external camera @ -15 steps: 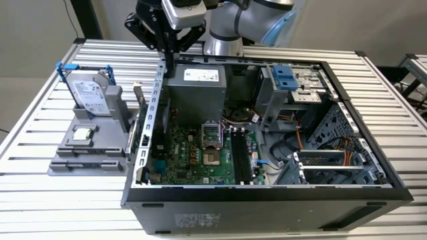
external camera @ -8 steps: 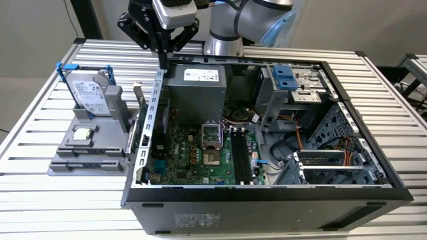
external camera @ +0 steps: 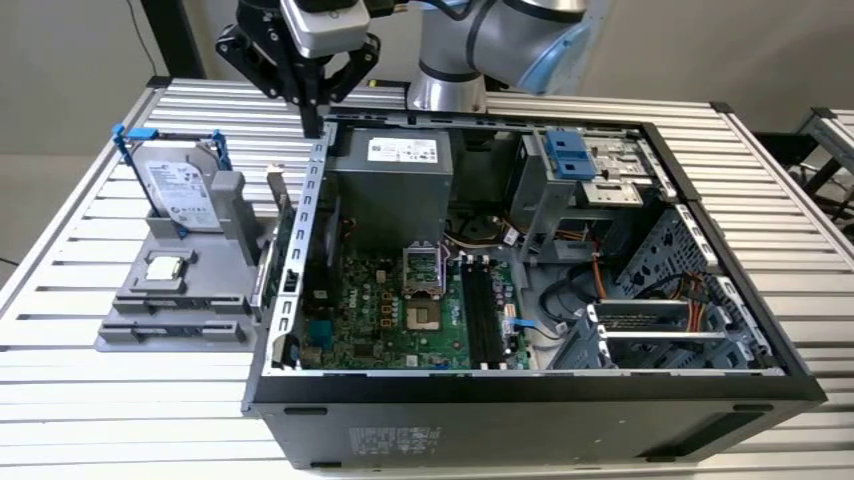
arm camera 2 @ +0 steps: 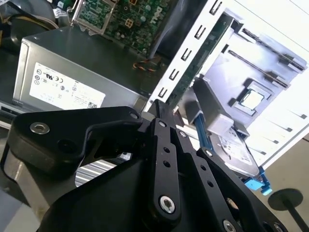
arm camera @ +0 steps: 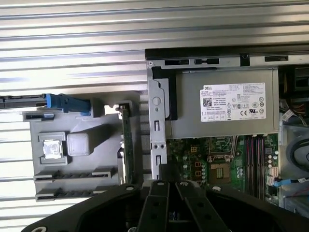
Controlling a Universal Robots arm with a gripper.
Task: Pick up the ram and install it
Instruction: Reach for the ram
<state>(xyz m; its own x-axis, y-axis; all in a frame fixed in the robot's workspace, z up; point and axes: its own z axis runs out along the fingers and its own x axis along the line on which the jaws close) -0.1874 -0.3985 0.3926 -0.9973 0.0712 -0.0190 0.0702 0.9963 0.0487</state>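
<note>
The ram (external camera: pixel 279 200) sits in the two long slots at the front of the grey holder (external camera: pixel 174 300), left of centre in the exterior view, beside the open computer case (external camera: pixel 534 385) and untouched by me. In both wrist views it shows as thin dark bars in the holder's two parallel slots. My gripper (external camera: pixel 315 128) hangs in the upper left of the exterior view, above and a little to the right of the far end of the holder's expansion card, over the far corner of the case wall; its 2 fingers are drawn together to a point and hold nothing. The same closed tips show in both wrist views (arm camera 2: pixel 157 105) (arm camera: pixel 166 174). On the holder, behind the ram, the hard drive (external camera: pixel 180 185) stands upright in its blue frame, and the small square processor chip (external camera: pixel 166 268) lies flat in front of it. Inside the case, the power supply (external camera: pixel 394 180) sits at the back, with the green motherboard (external camera: pixel 387 310) before it and the long black memory slots (external camera: pixel 483 310) at its right. Everything rests on a slatted metal table (external camera: pixel 80 400).
</note>
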